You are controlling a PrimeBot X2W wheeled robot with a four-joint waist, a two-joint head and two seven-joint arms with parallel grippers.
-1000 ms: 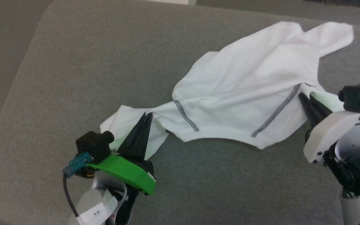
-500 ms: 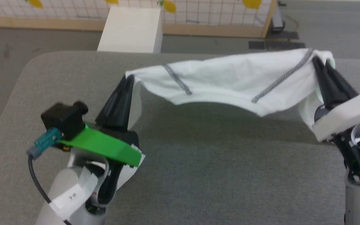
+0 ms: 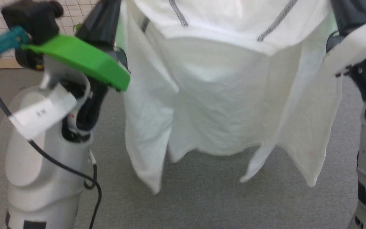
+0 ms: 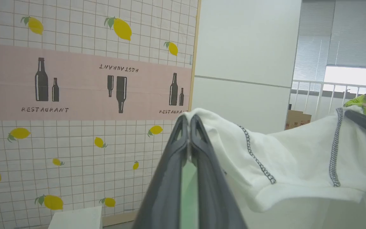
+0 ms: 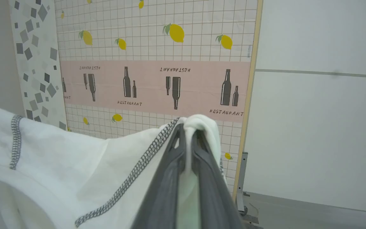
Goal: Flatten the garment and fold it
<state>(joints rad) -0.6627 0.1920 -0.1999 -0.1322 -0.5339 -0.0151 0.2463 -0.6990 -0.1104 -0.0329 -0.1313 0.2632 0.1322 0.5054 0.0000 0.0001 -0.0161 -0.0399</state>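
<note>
1. The garment hangs in the air between the two arms, over the grey surface. Its body and both sleeves dangle loose below the held edge (whether the lowest tips brush the surface I cannot tell).
2. The left gripper is pinched tight on a bunch of white fabric at its fingertips, close to one line of dark stitching.
3. The right gripper is clamped the same way on a fold draped over its tips, just beside the other stitched seam.
4. The upper edge sags a little between the two grips, so the cloth is spread but not taut.
5. My reading is that the task is at an early stage. The shirt is held up by its shoulders to let it fall open, which belongs to the flattening step.
6. Nothing is flat on the surface yet and no fold shows.
7. What appears to be left is laying the shirt down smooth with its sleeves straightened, and then all of the folding.
</note>
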